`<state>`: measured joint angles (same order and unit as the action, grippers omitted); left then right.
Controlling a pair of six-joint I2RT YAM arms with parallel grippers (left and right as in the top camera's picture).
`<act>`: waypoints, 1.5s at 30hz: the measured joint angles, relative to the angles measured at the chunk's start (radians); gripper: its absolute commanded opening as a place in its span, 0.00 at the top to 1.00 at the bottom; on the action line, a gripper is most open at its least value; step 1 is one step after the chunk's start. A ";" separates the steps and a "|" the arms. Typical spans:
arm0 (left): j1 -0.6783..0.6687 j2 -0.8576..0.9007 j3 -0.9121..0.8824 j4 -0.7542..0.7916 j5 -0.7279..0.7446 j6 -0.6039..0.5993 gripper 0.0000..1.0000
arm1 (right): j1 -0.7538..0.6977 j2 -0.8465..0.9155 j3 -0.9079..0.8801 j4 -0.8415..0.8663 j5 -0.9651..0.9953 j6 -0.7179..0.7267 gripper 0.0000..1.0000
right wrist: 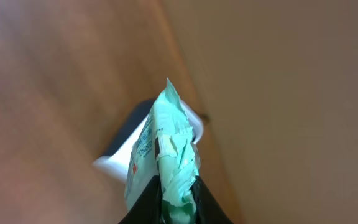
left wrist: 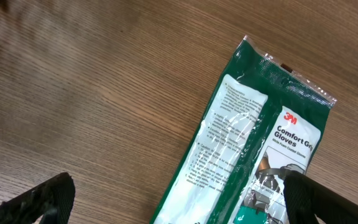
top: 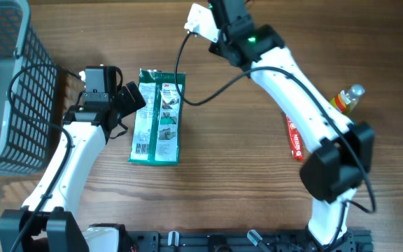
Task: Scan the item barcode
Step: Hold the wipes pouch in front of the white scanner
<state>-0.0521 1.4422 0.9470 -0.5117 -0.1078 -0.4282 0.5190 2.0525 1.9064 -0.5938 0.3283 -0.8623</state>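
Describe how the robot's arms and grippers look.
The left arm and right arm are white tubular links with black joints. A green light glows on the right arm, where a black cable loops off. The left gripper and right gripper have black fingers.

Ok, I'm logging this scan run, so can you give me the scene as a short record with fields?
left fingers: open, by gloves pack's edge
right fingers: shut on pale green packet
gloves pack: flat on table
basket: far left
red tube, bottle: table's right side
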 measured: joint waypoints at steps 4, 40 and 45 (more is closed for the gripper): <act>0.000 0.000 0.000 0.000 0.000 0.000 0.00 | 0.000 0.080 0.000 0.193 0.079 -0.074 0.96; 0.000 0.000 0.000 0.000 0.000 0.000 0.00 | -0.050 0.223 0.000 0.311 0.134 0.386 0.96; 0.000 0.000 0.000 0.000 0.000 0.000 0.00 | -0.050 0.222 0.000 0.306 0.148 0.428 0.96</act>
<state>-0.0521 1.4422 0.9474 -0.5114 -0.1078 -0.4282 0.4686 2.2749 1.9064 -0.2878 0.4763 -0.4339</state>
